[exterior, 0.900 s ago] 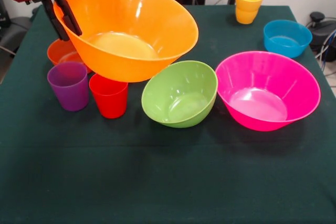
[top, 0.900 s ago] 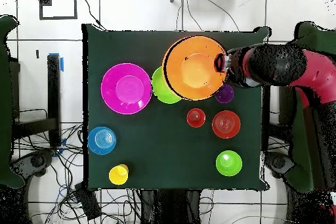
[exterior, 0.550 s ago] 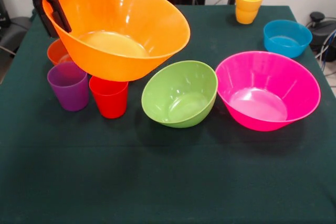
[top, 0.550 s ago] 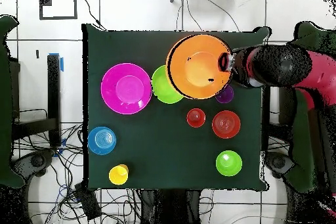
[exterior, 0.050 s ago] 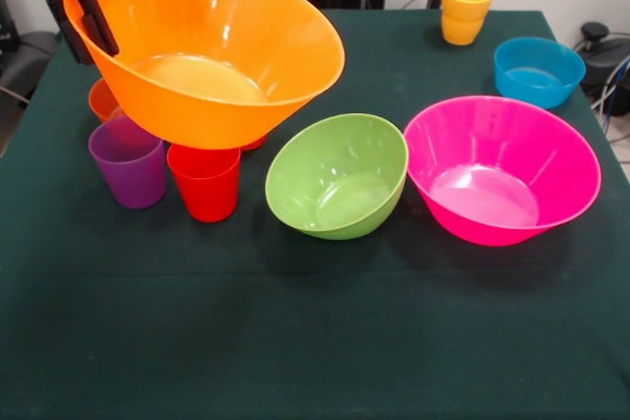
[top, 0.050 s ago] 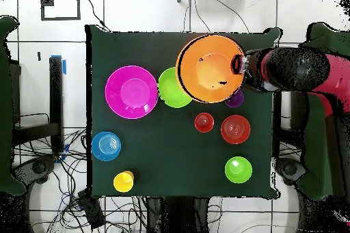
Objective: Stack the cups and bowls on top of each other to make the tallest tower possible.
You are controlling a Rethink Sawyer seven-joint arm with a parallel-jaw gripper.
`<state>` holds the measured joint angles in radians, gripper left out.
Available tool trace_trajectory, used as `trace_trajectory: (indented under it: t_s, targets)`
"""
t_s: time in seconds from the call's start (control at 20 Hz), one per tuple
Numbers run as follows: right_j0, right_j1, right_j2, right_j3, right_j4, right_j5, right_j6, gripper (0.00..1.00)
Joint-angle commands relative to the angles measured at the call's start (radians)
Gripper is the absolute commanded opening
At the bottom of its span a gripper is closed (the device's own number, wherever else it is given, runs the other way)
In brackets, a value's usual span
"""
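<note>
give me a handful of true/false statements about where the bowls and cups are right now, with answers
1. The gripper holds the large orange bowl by its rim, tilted, above the table. True.
2. The pink bowl has the light green bowl nested inside it. False: they sit side by side on the green tablecloth, both empty.
3. The red cup stands upright next to the purple cup. True.
4. The blue bowl is upside down. False: it sits open side up.
5. The yellow cup is in the lifted bowl. False: it stands at the table's far edge near the blue bowl.
</note>
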<state>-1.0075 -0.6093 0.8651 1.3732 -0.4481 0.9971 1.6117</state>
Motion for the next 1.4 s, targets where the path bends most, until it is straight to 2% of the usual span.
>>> trace_trajectory:
  t_s: [0.05,0.7,0.9,1.4]
  targets:
    - [-0.006,0.043,-0.052,0.001,0.008,-0.031,-0.054,0.0]
    - [-0.03,0.073,-0.048,-0.005,0.013,-0.028,-0.086,0.0]
    - [-0.048,0.091,-0.049,0.018,0.011,-0.052,-0.088,0.0]
    - [-0.045,0.111,-0.042,0.015,0.005,-0.081,-0.078,0.0]
